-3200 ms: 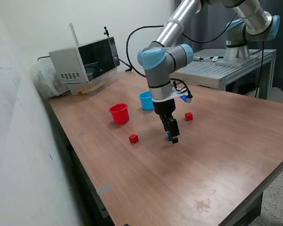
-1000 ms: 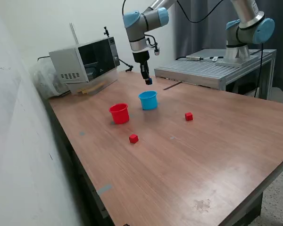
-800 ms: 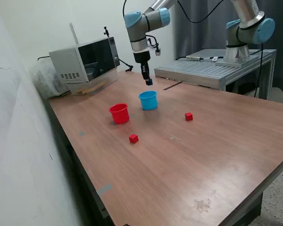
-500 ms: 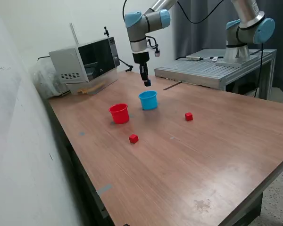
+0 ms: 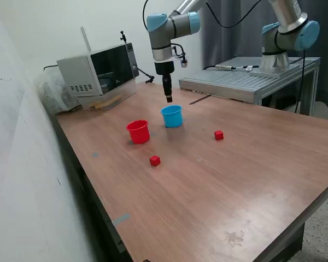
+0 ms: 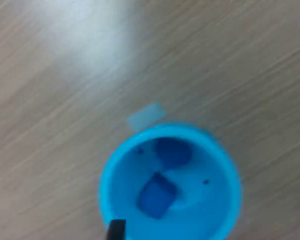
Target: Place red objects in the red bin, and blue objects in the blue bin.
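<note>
My gripper point(image 5: 168, 99) hangs just above the light-blue cup point(image 5: 172, 116) and is open and empty. In the wrist view its finger point(image 6: 116, 230) shows at the edge, spread wide around the blue cup point(image 6: 170, 185). Two dark blue cubes lie inside that cup: one point(image 6: 157, 195) and another point(image 6: 173, 151). The red cup point(image 5: 138, 131) stands on the exterior view's left of the blue cup. One red cube point(image 5: 154, 160) lies in front of the red cup. A second red cube point(image 5: 218, 135) lies on the exterior view's right of the blue cup.
A microwave point(image 5: 98, 73) stands at the back on the exterior view's left. A grey metal bench point(image 5: 246, 81) with the base of my own arm point(image 5: 287, 38) on it stands behind the wooden table point(image 5: 235, 185). A wall runs along the exterior view's left.
The gripper lifted a blue cube from the middle of the table and carried it above the blue cup. It has since opened, and the cube now lies in the cup.
</note>
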Motion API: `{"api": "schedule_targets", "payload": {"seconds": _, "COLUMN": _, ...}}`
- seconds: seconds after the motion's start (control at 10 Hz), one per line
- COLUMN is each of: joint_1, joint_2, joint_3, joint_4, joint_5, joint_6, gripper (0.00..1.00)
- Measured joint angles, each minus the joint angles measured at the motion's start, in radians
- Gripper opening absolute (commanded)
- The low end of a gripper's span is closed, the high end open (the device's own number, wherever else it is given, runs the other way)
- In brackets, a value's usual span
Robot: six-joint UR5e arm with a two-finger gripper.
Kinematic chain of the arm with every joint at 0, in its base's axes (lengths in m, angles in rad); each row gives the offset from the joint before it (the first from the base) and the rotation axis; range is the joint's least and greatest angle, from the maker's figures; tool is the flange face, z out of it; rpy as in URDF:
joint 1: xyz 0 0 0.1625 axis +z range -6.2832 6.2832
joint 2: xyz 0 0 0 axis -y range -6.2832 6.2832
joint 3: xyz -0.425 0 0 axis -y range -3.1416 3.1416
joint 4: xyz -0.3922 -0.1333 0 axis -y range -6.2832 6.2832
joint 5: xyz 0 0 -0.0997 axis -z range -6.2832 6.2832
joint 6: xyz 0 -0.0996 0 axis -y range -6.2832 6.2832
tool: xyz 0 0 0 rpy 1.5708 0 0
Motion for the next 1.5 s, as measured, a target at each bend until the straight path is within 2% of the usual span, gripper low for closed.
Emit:
{"api": "schedule_targets", "payload": {"seconds": 0.1, "joint_1": 0.047, "joint_2": -0.002, "joint_3": 0.0, "joint_4": 0.01, "joint_5": 0.007, "joint_6": 0.001, "gripper": 1.0}}
{"api": "schedule_targets", "payload": {"seconds": 0.2, "joint_1": 0.098, "joint_2": -0.005, "joint_3": 0.0, "joint_4": 0.027, "joint_5": 0.03, "joint_6": 0.005, "gripper": 1.0}}
{"api": "schedule_targets", "payload": {"seconds": 0.5, "joint_1": 0.222, "joint_2": -0.012, "joint_3": 0.003, "joint_4": 0.06, "joint_5": 0.116, "joint_6": 0.035, "gripper": 1.0}}
{"api": "schedule_targets", "payload": {"seconds": 0.8, "joint_1": 0.273, "joint_2": -0.015, "joint_3": 0.015, "joint_4": 0.065, "joint_5": 0.202, "joint_6": 0.072, "gripper": 1.0}}
{"api": "schedule_targets", "payload": {"seconds": 1.0, "joint_1": 0.278, "joint_2": -0.003, "joint_3": 0.036, "joint_4": 0.032, "joint_5": 0.22, "joint_6": 0.083, "gripper": 1.0}}
{"api": "schedule_targets", "payload": {"seconds": 1.5, "joint_1": 0.279, "joint_2": 0.106, "joint_3": 0.069, "joint_4": -0.079, "joint_5": 0.223, "joint_6": 0.086, "gripper": 1.0}}
